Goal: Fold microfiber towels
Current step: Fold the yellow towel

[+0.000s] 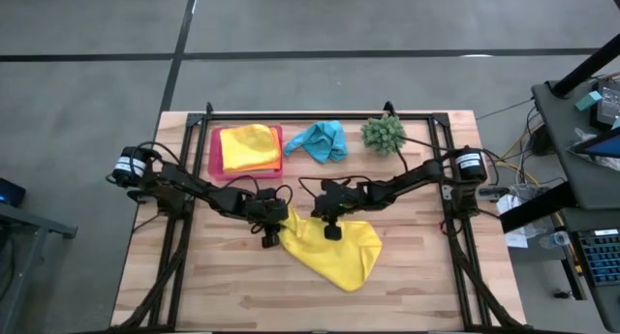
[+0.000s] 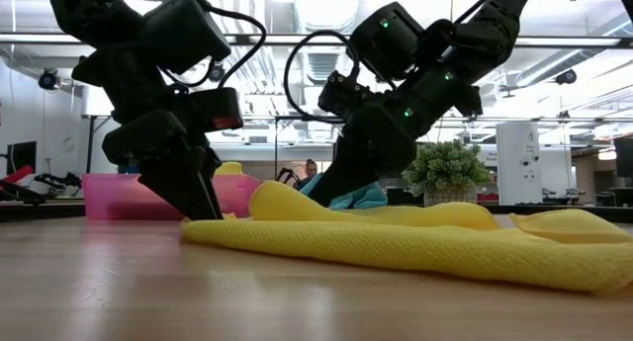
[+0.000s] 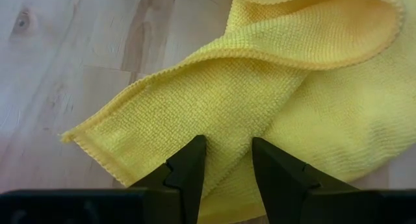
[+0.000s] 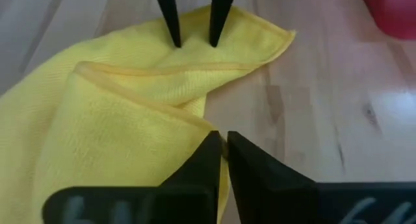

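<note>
A yellow microfiber towel (image 1: 339, 252) lies crumpled on the wooden table, partly folded over itself. My left gripper (image 3: 227, 165) stands open over the towel's left corner, fingers pointing down. My right gripper (image 4: 222, 141) is shut on a raised hemmed edge of the same towel, near its middle. In the low view that raised part (image 2: 277, 198) humps up between the two grippers. Another yellow towel (image 1: 248, 145) lies in the pink tray (image 1: 215, 158) over an orange one. A turquoise towel (image 1: 320, 140) lies bunched at the back. My left gripper comes down steeply from above onto the yellow towel beside its corner (image 4: 260, 36). Its two fingertips (image 4: 174, 41) stand apart on the cloth, which lies flat on the table there. My right gripper pinches the hemmed edge of the folded-over layer (image 4: 207, 125) at its fingertips, slanting down from the table's right. One layer or several, I cannot tell. The cloth there is raised slightly; the remainder lies slack on the table.
The spiky green plant ball (image 1: 384, 133) sits at the back right, beside the turquoise towel. The pink tray is at the back left. Bare wood (image 1: 223, 286) lies in front of the yellow towel.
</note>
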Available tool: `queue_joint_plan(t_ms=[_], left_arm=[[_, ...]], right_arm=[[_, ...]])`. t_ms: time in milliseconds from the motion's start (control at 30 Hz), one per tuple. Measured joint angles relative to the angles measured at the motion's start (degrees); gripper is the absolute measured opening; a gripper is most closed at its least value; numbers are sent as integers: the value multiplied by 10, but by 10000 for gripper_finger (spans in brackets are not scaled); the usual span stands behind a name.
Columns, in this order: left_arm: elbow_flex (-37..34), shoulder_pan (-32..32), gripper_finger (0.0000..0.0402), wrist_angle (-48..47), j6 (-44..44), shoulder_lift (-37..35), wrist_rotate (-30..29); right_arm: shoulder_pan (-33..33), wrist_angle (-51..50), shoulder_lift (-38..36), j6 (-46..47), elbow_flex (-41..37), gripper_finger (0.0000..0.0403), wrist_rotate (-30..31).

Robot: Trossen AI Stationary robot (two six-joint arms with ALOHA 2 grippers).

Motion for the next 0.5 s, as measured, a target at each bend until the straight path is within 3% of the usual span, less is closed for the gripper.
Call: queue_joint_plan(t_ms=[233,500], left_arm=[[0,-4,115,-21,-24,0,13],[0,-18,115,-49,-70,-24,85]], right_arm=[[0,-51,-40,-16,0,9,32],[-5,-152,-120,-66,0,8,185]])
